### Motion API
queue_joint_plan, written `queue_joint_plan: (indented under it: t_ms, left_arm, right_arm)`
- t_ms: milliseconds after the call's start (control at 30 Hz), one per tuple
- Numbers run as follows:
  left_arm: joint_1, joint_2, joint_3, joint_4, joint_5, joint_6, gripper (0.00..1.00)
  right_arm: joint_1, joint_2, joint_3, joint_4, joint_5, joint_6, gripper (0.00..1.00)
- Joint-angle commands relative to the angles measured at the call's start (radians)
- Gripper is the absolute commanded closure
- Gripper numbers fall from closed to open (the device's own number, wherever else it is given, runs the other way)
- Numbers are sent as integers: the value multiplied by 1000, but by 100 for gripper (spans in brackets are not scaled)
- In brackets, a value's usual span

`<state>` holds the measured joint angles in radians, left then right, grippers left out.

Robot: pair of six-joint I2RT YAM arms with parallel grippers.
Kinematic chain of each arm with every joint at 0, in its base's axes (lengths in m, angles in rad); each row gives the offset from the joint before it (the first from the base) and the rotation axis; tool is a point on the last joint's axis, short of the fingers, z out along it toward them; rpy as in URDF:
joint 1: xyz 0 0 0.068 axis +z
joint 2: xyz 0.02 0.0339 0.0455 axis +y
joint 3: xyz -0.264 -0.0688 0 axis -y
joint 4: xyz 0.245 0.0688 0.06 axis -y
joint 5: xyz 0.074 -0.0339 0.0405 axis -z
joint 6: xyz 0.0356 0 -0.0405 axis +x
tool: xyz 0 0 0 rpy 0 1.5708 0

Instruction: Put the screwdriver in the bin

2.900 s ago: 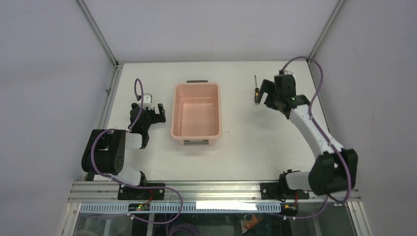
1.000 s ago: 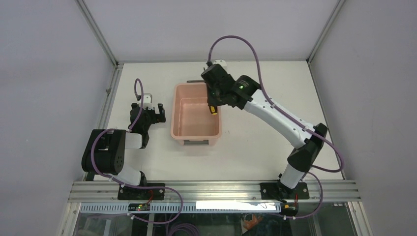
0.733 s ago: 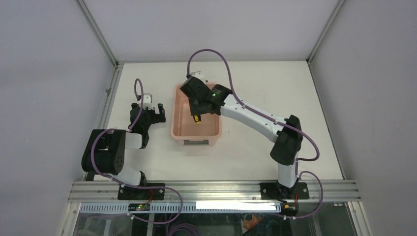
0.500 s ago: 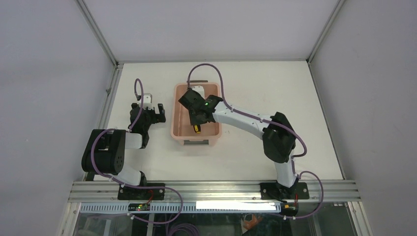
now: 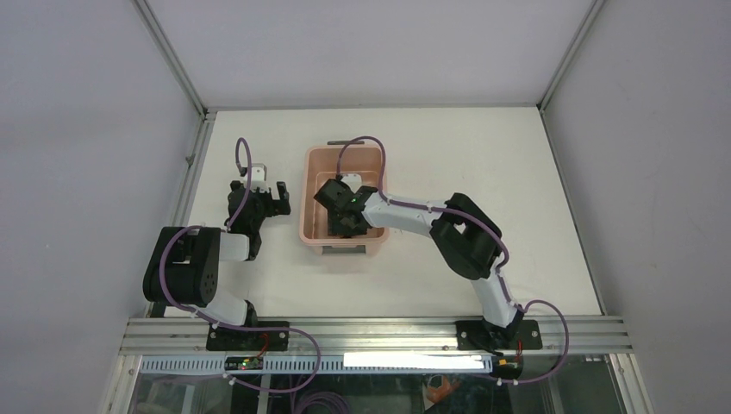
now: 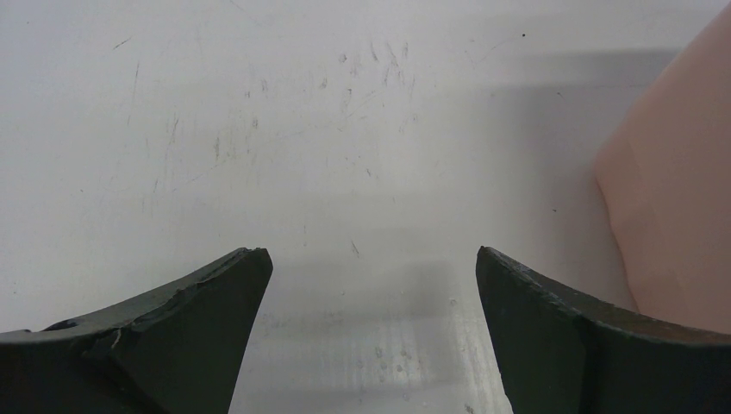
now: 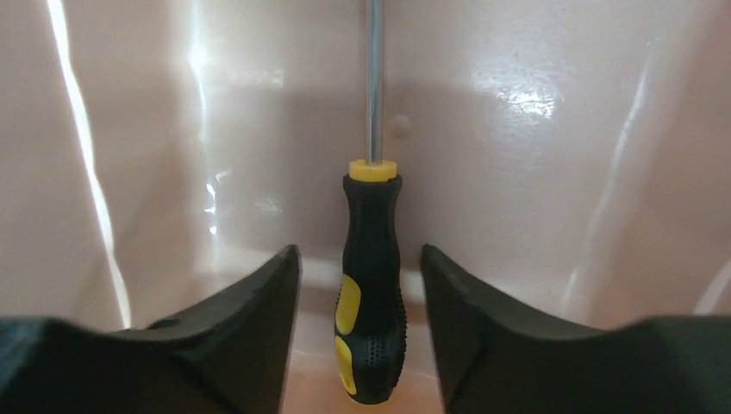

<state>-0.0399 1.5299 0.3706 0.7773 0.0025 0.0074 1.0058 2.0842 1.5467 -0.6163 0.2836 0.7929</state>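
Observation:
The salmon-pink bin stands mid-table. My right gripper reaches down inside its near half. In the right wrist view the screwdriver, with a black and yellow handle and a thin shaft, lies against the bin's inside. It sits between the fingers of my right gripper, which is open, with a gap on each side of the handle. The top view hides the screwdriver under the gripper. My left gripper is open and empty, low over the table left of the bin, and also shows in its wrist view.
The bin's wall shows at the right edge of the left wrist view, close to the left gripper. The right arm's purple cable arcs over the bin's far end. White enclosure walls surround the table.
My right gripper has moved from the bin's far right corner down into its near half, carrying the screwdriver. The handle no longer shows in the top view. The left arm is unchanged.

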Motion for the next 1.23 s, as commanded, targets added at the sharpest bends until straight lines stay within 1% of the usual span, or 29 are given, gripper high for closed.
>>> queue_joint_plan:
  t_ms: [0,67,133,200,233,333,467,567,800,867,967,1067,1100,1200]
  left_arm:
    - [-6,-23,13,26,14,-17,1]
    - [-6,-22,13,27,13,-17,1]
    - [-6,-23,13,27,13,-17,1]
    - [-6,-22,13,27,13,-17,1]
    - [-6,-23,13,27,14,-17,1]
    - [-6,-23,13,27,13,-17,1]
    - [-7,-22,13,27,14,-17,1]
    - [-6,-22,13,27,14,-17,1]
    - [-6,-22,13,27,12,-17,1]
    - [-7,-22,13,27,13,-17,1]
    - [-6,-23,13,27,13,-17,1]
    - [-7,-23,13,27,13,-17,1]
    - [-6,-22,13,27,13,-17,1]
    - [-6,-22,13,27,13,-17,1]
  right_arm:
    - [3,-61,19,55,47,-12,38]
    - [2,-103,69,31,76,-65,26]
    - [2,-164,104,23,92,-132,21]
    - [2,-215,128,15,117,-190,13]
    - [0,-238,136,18,117,-242,9]
    - [-32,-298,149,13,85,-315,1]
    - [-109,-379,131,-32,76,-326,1]
    - [-173,-459,54,-55,160,-336,1]
    - [-408,-704,-170,-79,177,-353,1]
    - [-449,-766,-238,-79,226,-373,1]
    - [-479,-838,-326,-108,322,-399,1]
    - [-481,-888,-409,-117,386,-414,1]
    - [-482,-902,-426,-107,391,-405,1]
    - [-484,-951,-475,-57,335,-399,1]
